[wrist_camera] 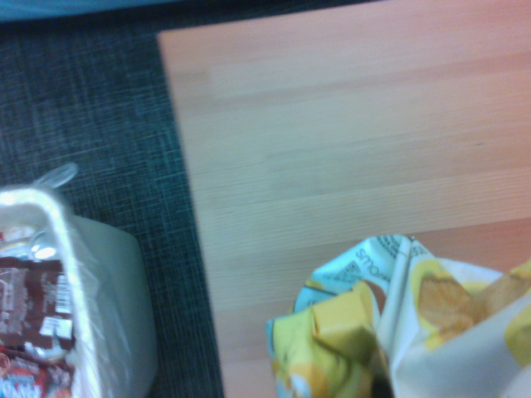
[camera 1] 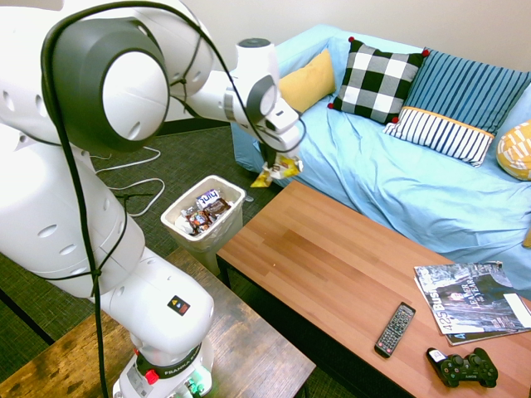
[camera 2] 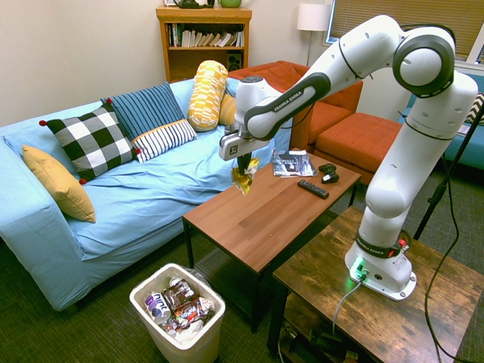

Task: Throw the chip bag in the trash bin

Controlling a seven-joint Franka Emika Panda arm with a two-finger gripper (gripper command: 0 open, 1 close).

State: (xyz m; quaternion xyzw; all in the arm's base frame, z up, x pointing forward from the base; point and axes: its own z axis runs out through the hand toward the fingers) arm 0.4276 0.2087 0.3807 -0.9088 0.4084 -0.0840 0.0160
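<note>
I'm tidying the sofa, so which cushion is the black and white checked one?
The square cushion with red pom-poms at its corners; the others are striped, plain or orange-patterned.

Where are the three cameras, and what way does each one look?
First exterior: high beside the arm, facing the blue sofa; big white arm shows.
Second exterior: opposite side, facing sofa and bookshelf; whole arm shows.
Wrist: on the arm's wrist, facing down at table and bin; no arm shows.
All three share the chip bag, table and bin.
</note>
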